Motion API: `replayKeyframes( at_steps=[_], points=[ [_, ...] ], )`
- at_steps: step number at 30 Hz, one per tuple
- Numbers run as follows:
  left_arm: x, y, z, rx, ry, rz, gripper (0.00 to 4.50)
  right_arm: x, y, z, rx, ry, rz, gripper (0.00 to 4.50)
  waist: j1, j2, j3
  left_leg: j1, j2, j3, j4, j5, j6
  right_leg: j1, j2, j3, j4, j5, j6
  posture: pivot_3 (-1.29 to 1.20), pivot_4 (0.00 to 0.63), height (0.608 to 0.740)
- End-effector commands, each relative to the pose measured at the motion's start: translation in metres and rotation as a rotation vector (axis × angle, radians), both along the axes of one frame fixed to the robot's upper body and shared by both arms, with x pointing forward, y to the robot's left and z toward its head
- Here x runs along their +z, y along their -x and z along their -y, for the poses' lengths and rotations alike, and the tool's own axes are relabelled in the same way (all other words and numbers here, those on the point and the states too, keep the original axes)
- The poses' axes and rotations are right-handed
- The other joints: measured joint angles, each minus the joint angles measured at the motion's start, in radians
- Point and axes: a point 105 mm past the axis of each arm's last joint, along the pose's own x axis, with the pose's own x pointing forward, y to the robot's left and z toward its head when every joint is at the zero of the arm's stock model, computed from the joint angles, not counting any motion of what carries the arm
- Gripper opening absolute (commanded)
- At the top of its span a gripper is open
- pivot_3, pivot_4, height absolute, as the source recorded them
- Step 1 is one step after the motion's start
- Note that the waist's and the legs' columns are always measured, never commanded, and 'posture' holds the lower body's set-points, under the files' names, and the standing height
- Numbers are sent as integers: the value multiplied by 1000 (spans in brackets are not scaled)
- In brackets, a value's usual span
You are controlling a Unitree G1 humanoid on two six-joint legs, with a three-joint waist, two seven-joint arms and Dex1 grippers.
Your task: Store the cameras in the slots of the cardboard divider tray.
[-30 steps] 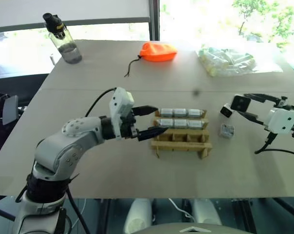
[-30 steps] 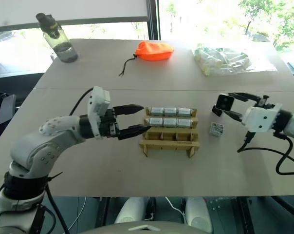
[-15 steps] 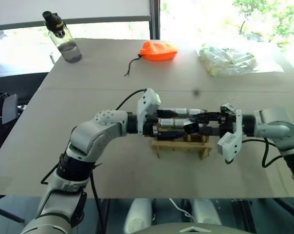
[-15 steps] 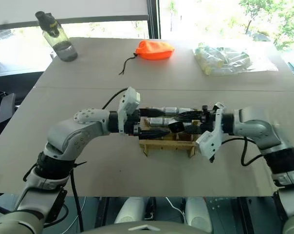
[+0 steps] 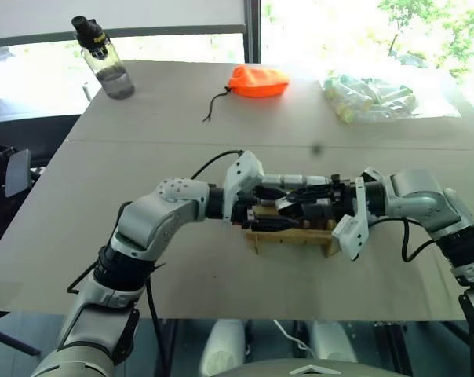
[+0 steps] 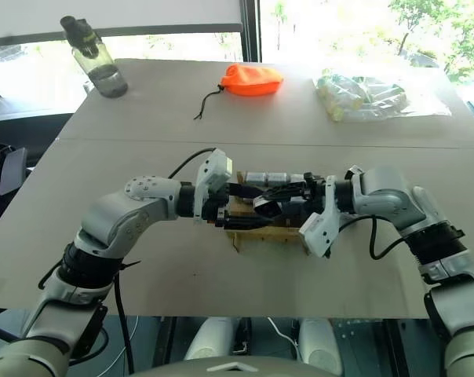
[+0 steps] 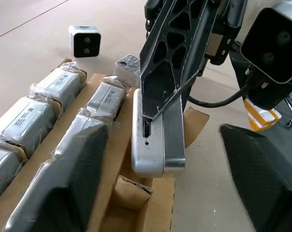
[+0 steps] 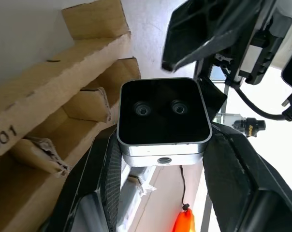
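The cardboard divider tray (image 5: 293,234) lies mid-table, its two far rows filled with wrapped cameras (image 7: 37,112). Both arms meet above its near row. My right gripper (image 8: 161,147) reaches in from the right, shut on a silver camera (image 8: 163,111) whose black face shows two lenses. That camera (image 7: 151,145) hangs just over the tray's near slots. My left gripper (image 7: 160,150) comes from the left, its fingers (image 7: 68,188) open on either side of the held camera without touching it. A white camera (image 7: 84,41) and a silvery one (image 7: 128,67) lie on the table past the tray.
At the table's far side stand a water bottle (image 5: 103,59), an orange pouch (image 5: 257,81) with a cord, and a clear bag of pale tubes (image 5: 370,98). Bare tabletop lies in front of the tray up to the near edge.
My right arm swung left from the table's right side and rolled, bringing the camera over the tray. My left gripper moved right over the tray's left end toward it.
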Motion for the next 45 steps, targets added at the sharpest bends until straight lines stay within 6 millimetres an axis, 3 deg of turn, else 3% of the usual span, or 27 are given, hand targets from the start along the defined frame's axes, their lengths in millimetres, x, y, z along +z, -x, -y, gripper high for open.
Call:
replayKeyframes(
  at_steps=[1, 2, 4, 10, 12, 16, 24, 29, 31, 33, 36, 40, 45],
  points=[
    [3, 2, 0, -18, 1, 25, 1871, 13, 0, -5, 18, -36, 36, 1832, 0, 0, 0, 0, 0, 0, 0, 0, 0, 0, 0, 0, 0, 0, 0, 0, 150, 726],
    [3, 2, 0, -17, 1, 26, 1163, 13, 0, -5, 15, -38, 31, 1832, 0, 0, 0, 0, 0, 0, 0, 0, 0, 0, 0, 0, 0, 0, 0, 0, 150, 726],
    [4, 0, 0, -8, -3, 41, 746, 13, 0, -5, 2, -53, 11, 1832, 0, 0, 0, 0, 0, 0, 0, 0, 0, 0, 0, 0, 0, 0, 0, 0, 150, 726],
    [14, -6, -2, 1, 32, 83, 763, 11, 5, 0, -64, -81, -96, 1832, 1, 0, 0, 0, 0, 0, 0, 0, 0, 0, 0, 0, 0, 0, 0, 0, 150, 726],
    [16, -8, -4, -4, 28, 103, 762, 9, 4, 7, -112, -91, -164, 2885, 0, 0, 0, 0, 0, 0, 0, 0, 0, 0, 0, 0, 0, 0, 0, 0, 150, 726],
    [20, -12, -14, -39, -15, 145, 762, 18, -2, 42, -327, -226, -494, 4444, 3, -1, 0, -1, 0, -1, 1, 0, 0, 0, -1, -1, 0, 0, 0, 0, 150, 726],
    [28, -16, -28, -120, -90, 232, 762, 30, 26, 83, -435, -543, -1039, 4444, 4, -2, 1, -2, 0, -4, 0, 0, 1, 0, 0, -4, -1, 0, -1, 0, 150, 726],
    [27, -16, -29, -152, -110, 254, 762, 22, 43, 96, -404, -646, -1188, 4444, 4, -2, 1, -2, -1, -2, 0, -1, 2, 0, 0, -6, -1, 0, 0, 0, 150, 726],
    [27, -23, -27, -122, -133, 296, 762, 0, 56, 114, -430, -728, -1353, 4444, 8, -3, 1, -2, -1, -2, 1, -1, 3, 0, 0, -5, -1, 0, 0, 0, 150, 726],
    [27, -22, -23, -134, -155, 345, 762, -29, 71, 134, -476, -733, -1397, 4444, 19, -5, 0, -3, -1, -6, 0, -2, 3, 2, 0, -6, -2, 0, 0, 0, 150, 726],
    [21, -19, -24, -157, -196, 377, 762, -42, 82, 146, -456, -731, -1377, 4444, 25, -4, 1, -3, -1, -5, 0, -2, 3, 1, 0, -7, -4, 0, 0, 0, 150, 726],
    [15, -18, -27, -158, -218, 387, 762, -50, 91, 150, -432, -668, -1375, 4444, 9, -4, 1, 0, -1, 1, 1, -3, 5, 1, 0, -3, -2, 0, 1, 0, 150, 726],
    [3, -14, -27, -162, -250, 390, 762, -40, 89, 145, -340, -689, -1313, 4444, 4, -4, 1, 1, 0, -1, 0, -2, 4, 1, 1, -2, 0, 0, 0, 0, 150, 726]
  ],
)
